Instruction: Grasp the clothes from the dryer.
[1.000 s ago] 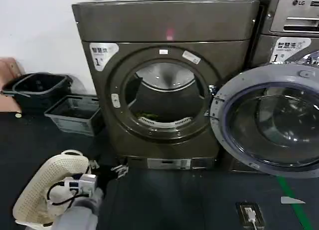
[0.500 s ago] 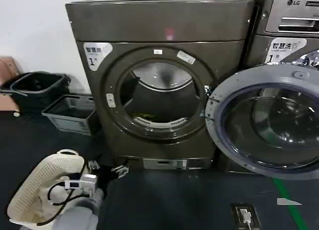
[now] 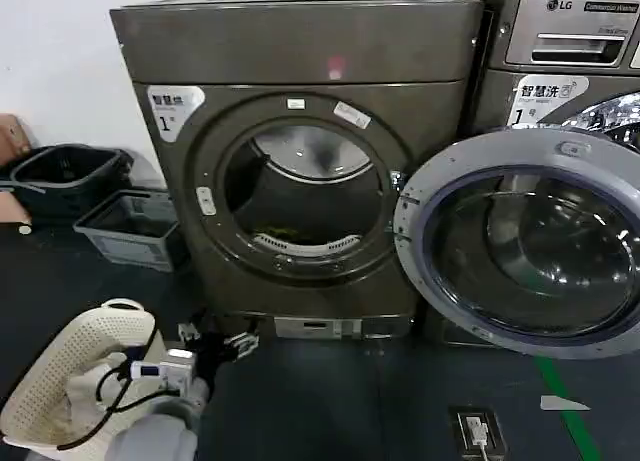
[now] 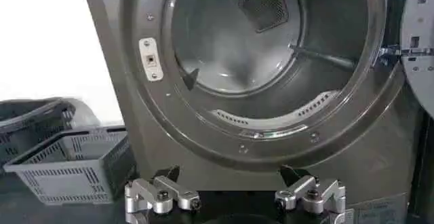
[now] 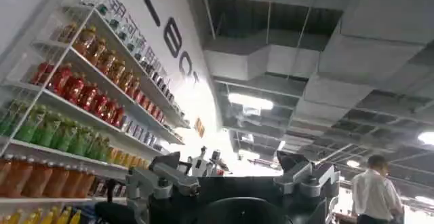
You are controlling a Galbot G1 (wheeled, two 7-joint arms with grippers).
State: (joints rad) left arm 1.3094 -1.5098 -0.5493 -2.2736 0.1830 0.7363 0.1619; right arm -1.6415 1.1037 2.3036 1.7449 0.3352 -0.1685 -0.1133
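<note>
The dryer (image 3: 300, 51), dark bronze-grey with a white "1" label, stands in the middle with its round door (image 3: 520, 246) swung open to the right. Deep in the drum, just behind the lower lip, lies a small yellow-green scrap, the clothes (image 3: 273, 231). My left gripper (image 3: 215, 341) hovers low near the floor, in front of the dryer's bottom left corner, open and holding nothing. In the left wrist view the left gripper (image 4: 232, 178) faces the dryer's porthole rim (image 4: 271, 144) from below. My right gripper (image 5: 230, 168) points up at a ceiling and shelves, open and holding nothing.
A cream mesh basket (image 3: 70, 381) with a white cloth sits on the floor by my left arm. A grey crate (image 3: 130, 226) and a black bin (image 3: 65, 176) stand left of the dryer. An LG machine (image 3: 570, 51) stands behind the open door. A power strip (image 3: 475, 433) lies on the floor.
The whole scene has slid left in the head view and the dryer looks about the same size. My left gripper stays low before the dryer's base, still open.
</note>
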